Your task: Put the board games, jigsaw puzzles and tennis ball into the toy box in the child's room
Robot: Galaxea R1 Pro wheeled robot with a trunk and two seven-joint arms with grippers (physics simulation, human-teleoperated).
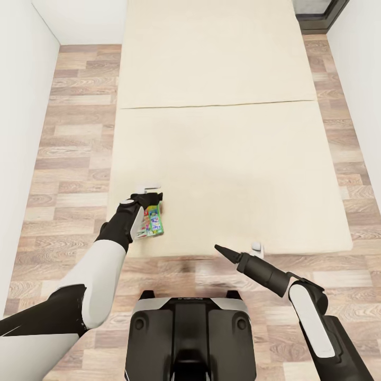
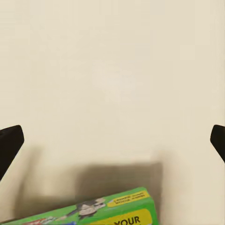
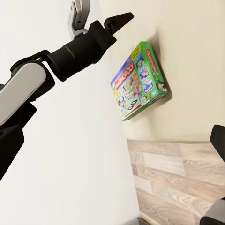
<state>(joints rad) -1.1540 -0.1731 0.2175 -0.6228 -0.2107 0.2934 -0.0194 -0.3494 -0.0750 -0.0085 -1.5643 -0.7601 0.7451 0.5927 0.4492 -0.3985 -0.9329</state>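
A green-edged Monopoly board game (image 1: 152,223) lies flat on the beige mattress of the bed (image 1: 222,159), near its front left corner. My left gripper (image 1: 151,192) hovers just beyond the box's far end, open, with nothing between its fingers. In the left wrist view only the box's green edge (image 2: 110,213) shows, outside the wide-spread left gripper (image 2: 112,140). The right wrist view has the box (image 3: 140,82) flat on the mattress and the left gripper (image 3: 101,15) apart from it. My right gripper (image 1: 239,247) hangs open over the bed's front edge, empty.
Wood-plank floor (image 1: 74,159) runs down both sides of the bed, between white walls. A dark-framed window (image 1: 317,13) stands past the bed's far right corner. My own base (image 1: 190,328) is close to the bed's front edge.
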